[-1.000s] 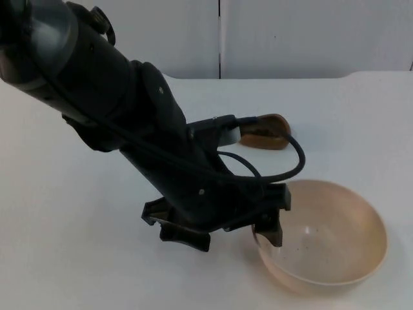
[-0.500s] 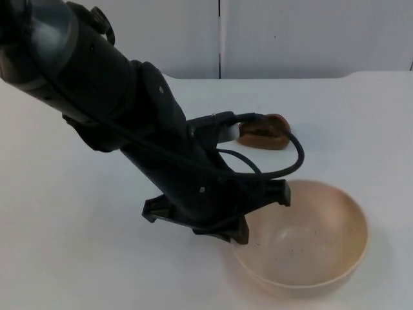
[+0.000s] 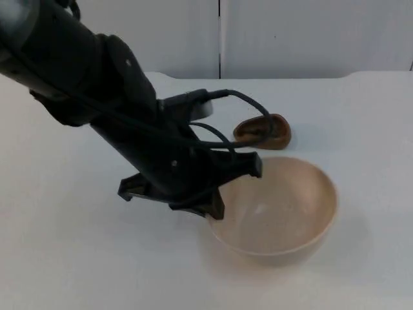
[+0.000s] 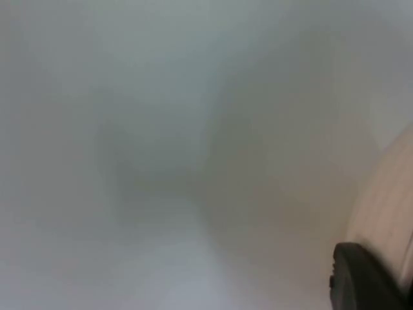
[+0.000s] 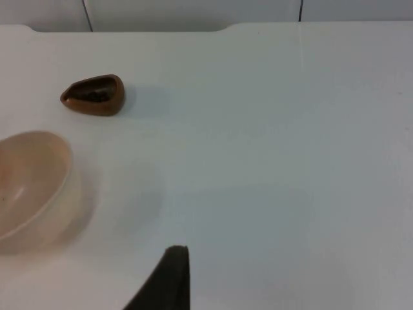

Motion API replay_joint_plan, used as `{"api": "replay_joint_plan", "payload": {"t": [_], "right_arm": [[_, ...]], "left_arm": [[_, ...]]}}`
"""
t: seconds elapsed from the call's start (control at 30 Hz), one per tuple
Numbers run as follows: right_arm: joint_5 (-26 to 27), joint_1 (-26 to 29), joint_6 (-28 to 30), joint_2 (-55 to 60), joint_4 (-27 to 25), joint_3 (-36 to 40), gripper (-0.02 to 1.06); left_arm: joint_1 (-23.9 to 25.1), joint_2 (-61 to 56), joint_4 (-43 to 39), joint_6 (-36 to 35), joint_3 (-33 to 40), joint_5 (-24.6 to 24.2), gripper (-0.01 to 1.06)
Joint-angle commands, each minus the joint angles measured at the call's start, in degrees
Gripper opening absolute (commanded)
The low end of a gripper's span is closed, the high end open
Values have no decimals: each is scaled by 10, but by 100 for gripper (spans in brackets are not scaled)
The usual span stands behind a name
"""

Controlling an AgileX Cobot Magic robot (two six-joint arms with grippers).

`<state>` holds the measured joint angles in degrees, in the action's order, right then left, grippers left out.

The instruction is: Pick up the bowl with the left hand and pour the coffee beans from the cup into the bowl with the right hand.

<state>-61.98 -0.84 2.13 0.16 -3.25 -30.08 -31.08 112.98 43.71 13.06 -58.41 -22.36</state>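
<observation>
The left gripper [image 3: 216, 206] is clamped on the near-left rim of a pale pink bowl [image 3: 284, 206], which sits tilted just to its right over the white table [image 3: 71, 252]. Beyond the bowl, near the gripper's far side, stands a small brown cup [image 3: 263, 132]. The right arm waits apart; its fingers are open.

The left gripper [image 3: 216, 197] covered the near-left rim of the bowl [image 3: 284, 206]. The cup [image 3: 262, 131] behind the bowl was partly crossed by the arm. The right wrist view cut the bowl [image 5: 29, 187] off at its edge.
</observation>
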Motion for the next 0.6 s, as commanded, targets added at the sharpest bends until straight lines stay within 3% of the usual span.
{"api": "replay_joint_plan", "payload": {"t": [0.0,0.13,0.37,0.57], "right_arm": [[2,3,-1,-2,1,6,105],[2,3,-1,-2,2,6,105],[2,3,-1,-2,3,6,105],[2,3,-1,-2,3,6,105]], "left_arm": [[19,-9,-14,-1,-2,-18,0],[62,-21,-38,-1,-1,-47,0],[79,-52,-104,-21,-1,-66,0],[79,-77,-246,-126,-1,-74,0]]}}
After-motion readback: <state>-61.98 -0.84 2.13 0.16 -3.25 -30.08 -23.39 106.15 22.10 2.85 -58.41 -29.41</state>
